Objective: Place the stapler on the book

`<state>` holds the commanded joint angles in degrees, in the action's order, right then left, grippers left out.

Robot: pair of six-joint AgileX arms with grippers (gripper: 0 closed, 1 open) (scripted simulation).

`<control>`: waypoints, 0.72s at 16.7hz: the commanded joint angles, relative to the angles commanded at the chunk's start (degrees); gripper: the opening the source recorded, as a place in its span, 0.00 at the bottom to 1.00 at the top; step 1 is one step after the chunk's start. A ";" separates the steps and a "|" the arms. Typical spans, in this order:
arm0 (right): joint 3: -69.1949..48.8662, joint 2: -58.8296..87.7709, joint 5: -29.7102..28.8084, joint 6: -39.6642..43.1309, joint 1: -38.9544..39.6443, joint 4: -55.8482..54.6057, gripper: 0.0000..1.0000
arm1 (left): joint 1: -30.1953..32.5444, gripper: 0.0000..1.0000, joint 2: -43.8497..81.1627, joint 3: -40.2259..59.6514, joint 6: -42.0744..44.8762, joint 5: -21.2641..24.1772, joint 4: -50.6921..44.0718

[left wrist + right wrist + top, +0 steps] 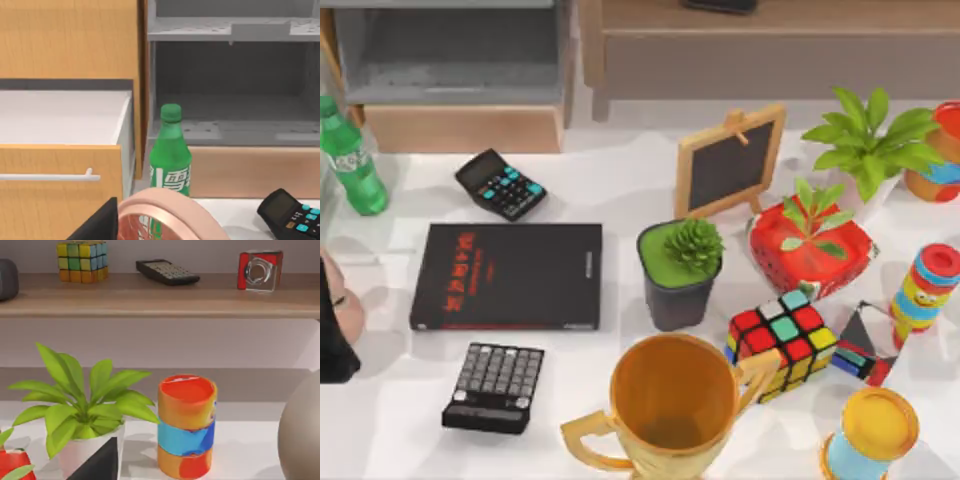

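Observation:
The book, flat and black with red characters on its cover, lies on the left half of the table with nothing on top of it. The stapler is out of view. My left arm is parked at the table's left edge, beside a pink round thing. In the left wrist view a dark part of my left gripper sits by that pink round thing. In the right wrist view a dark part of my right gripper is near a white-potted plant and a striped can.
A green bottle and a black calculator stand behind the book, and a second calculator lies in front. To the right crowd a succulent pot, chalkboard, strawberry pot, colour cube and golden cup.

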<state>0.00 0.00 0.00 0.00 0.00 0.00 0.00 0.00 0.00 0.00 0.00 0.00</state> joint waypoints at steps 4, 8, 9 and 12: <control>0.00 0.00 0.00 0.00 0.00 0.00 1.00 | -0.18 1.00 1.46 1.57 0.11 0.34 -1.41; 0.00 0.00 0.00 0.00 0.00 0.00 1.00 | -1.64 1.00 11.54 11.81 0.77 1.45 -9.80; 0.00 0.00 0.00 0.00 0.00 0.00 1.00 | -2.10 1.00 15.54 15.84 1.02 1.94 -12.86; 0.00 0.00 0.00 0.00 0.00 0.00 1.00 | -2.78 1.00 31.02 31.60 2.00 4.67 -23.57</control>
<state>0.00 0.00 0.00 0.00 0.00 0.00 -2.78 31.02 31.60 2.00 4.67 -23.57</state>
